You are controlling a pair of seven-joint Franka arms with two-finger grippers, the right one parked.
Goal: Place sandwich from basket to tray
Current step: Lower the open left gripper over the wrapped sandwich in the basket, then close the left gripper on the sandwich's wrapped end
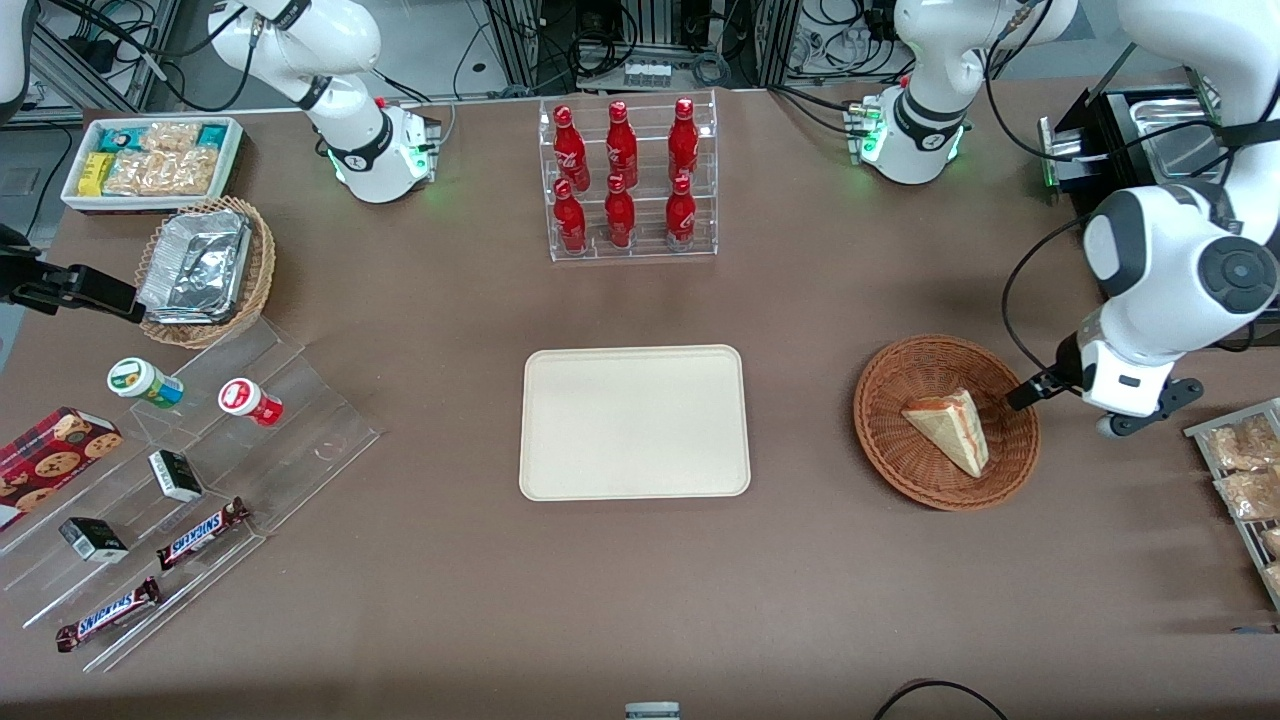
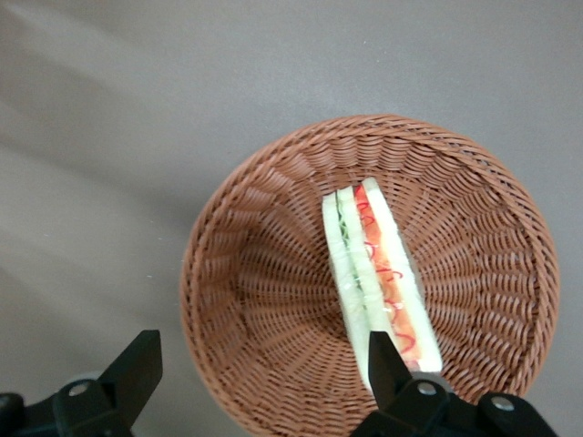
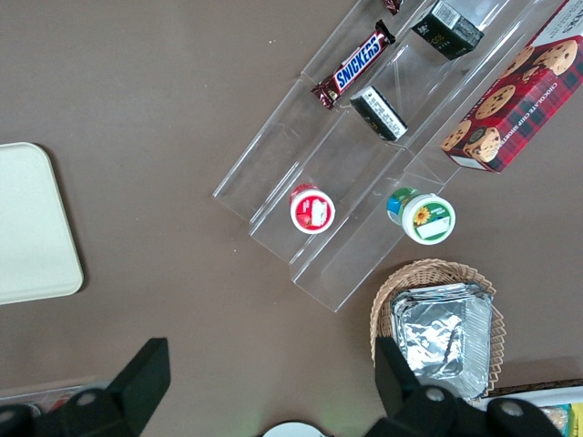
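The sandwich (image 1: 952,428) lies in the reddish-brown wicker basket (image 1: 885,425), a triangular wedge on its side with the orange-red and green filling stripe along its cut edge visible from the left wrist view (image 2: 378,278). The basket (image 2: 246,300) sits on the brown table (image 1: 800,300), toward the working arm's end. The cream-white tray (image 1: 634,421) lies flat near the middle of the table, well apart from the basket, with nothing on it.

The left arm's pincer (image 2: 260,373) hangs above the basket's edge, its 2 black fingers (image 2: 137,369) spread wide apart and gripping nothing; 1 fingertip overlaps the sandwich's end in the wrist view, the other sits over the table just beside the rim. In the front view the wrist (image 1: 1125,385) is beside the basket.

Farther from the front camera than the tray stands a clear rack with 6 red bottles (image 1: 622,175). Toward the parked arm's end are a tan basket of foil trays (image 1: 205,270), a white bin of snacks (image 1: 150,160), a clear stepped stand with 2 Snickers bars (image 1: 200,533) and a cookie box (image 1: 50,460).
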